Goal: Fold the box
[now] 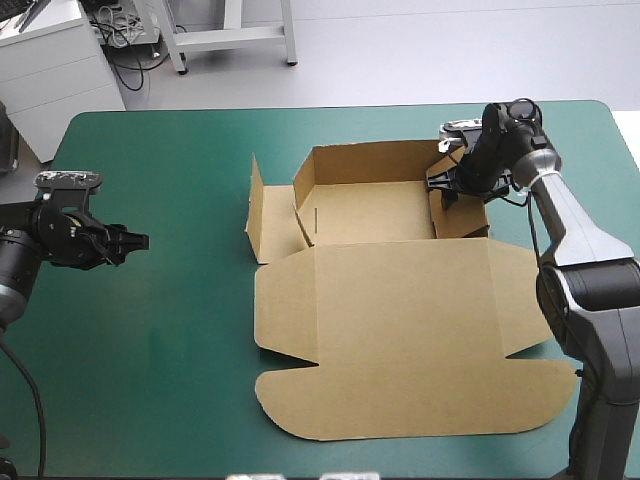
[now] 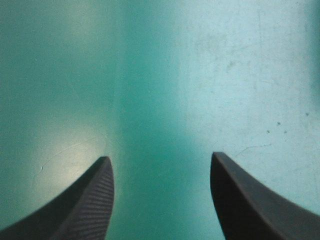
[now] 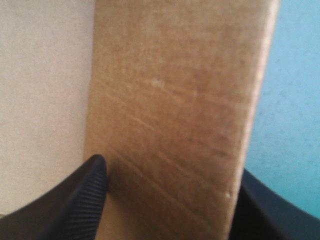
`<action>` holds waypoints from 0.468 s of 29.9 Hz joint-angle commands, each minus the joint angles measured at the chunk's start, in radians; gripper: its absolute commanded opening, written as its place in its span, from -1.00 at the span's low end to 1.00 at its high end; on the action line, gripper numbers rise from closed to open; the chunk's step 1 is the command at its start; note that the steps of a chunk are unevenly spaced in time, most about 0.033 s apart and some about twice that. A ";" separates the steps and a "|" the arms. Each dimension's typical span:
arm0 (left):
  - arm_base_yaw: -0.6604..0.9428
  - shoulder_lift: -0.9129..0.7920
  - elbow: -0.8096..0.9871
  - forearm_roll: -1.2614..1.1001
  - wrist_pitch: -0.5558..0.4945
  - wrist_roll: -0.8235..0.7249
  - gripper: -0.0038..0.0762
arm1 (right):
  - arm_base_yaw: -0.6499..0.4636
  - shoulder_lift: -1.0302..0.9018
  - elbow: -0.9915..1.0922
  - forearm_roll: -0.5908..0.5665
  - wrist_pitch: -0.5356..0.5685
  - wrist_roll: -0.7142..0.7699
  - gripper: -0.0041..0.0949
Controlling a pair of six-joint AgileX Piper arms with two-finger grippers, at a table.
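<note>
The brown box point(image 1: 400, 300) lies mid-table as a half-raised tray. Its far wall and left inner wall stand up, a left flap point(image 1: 262, 215) leans outward, and the broad lid lies flat toward the near edge. My right gripper point(image 1: 445, 185) is at the tray's far right corner. In the right wrist view its black fingers point(image 3: 90, 185) straddle the upright right wall point(image 3: 175, 100), one inside the tray and one outside; the right gripper point(image 3: 170, 170) is open. My left gripper point(image 1: 135, 241) hovers open near the table's left side, well clear of the box, with only teal-green cover between its fingers point(image 2: 95, 195).
Bare teal-green cover point(image 1: 150, 350) stretches between the left gripper and the box. Beyond the table's far edge stand a white cabinet point(image 1: 55, 70) and a metal frame point(image 1: 230, 35).
</note>
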 commanded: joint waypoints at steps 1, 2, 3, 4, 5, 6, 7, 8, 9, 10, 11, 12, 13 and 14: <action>0.003 -0.032 -0.026 -0.006 -0.037 0.000 0.11 | -0.007 -0.057 -0.031 -0.014 -0.020 -0.001 -0.28; 0.003 -0.032 -0.026 -0.006 -0.037 0.000 0.11 | -0.007 -0.057 -0.031 -0.017 -0.020 -0.001 -0.45; 0.003 -0.032 -0.026 -0.006 -0.037 0.000 0.11 | -0.007 -0.057 -0.031 -0.019 -0.018 -0.004 -0.66; 0.003 -0.032 -0.026 -0.006 -0.037 0.000 0.11 | -0.007 -0.057 -0.031 -0.021 -0.016 -0.016 -0.87; 0.003 -0.032 -0.026 -0.006 -0.037 0.000 0.11 | -0.007 -0.057 -0.031 -0.026 -0.012 -0.021 -0.96; 0.003 -0.032 -0.026 -0.006 -0.036 0.000 0.11 | -0.007 -0.057 -0.031 -0.026 -0.010 -0.021 -0.94; 0.003 -0.032 -0.026 -0.006 -0.036 0.000 0.11 | -0.007 -0.057 -0.031 -0.027 -0.010 -0.021 -0.94; 0.003 -0.032 -0.026 -0.006 -0.036 0.000 0.11 | -0.007 -0.057 -0.031 -0.027 -0.010 -0.015 -0.94; 0.003 -0.032 -0.026 -0.006 -0.036 0.000 0.11 | -0.007 -0.057 -0.033 -0.030 -0.012 -0.012 -0.94; 0.003 -0.032 -0.026 -0.006 -0.036 0.000 0.11 | -0.007 -0.057 -0.037 -0.030 -0.012 -0.010 -0.94; 0.003 -0.032 -0.026 -0.006 -0.036 0.000 0.11 | -0.007 -0.057 -0.044 -0.026 -0.012 -0.009 -0.95; 0.003 -0.032 -0.026 -0.006 -0.036 0.000 0.11 | -0.007 -0.057 -0.050 -0.020 -0.012 -0.009 -0.95; 0.003 -0.032 -0.026 -0.006 -0.036 0.000 0.11 | -0.007 -0.057 -0.059 -0.009 -0.012 -0.009 -0.95; 0.003 -0.032 -0.026 -0.006 -0.036 0.000 0.11 | -0.007 -0.057 -0.068 0.002 -0.014 -0.009 -0.94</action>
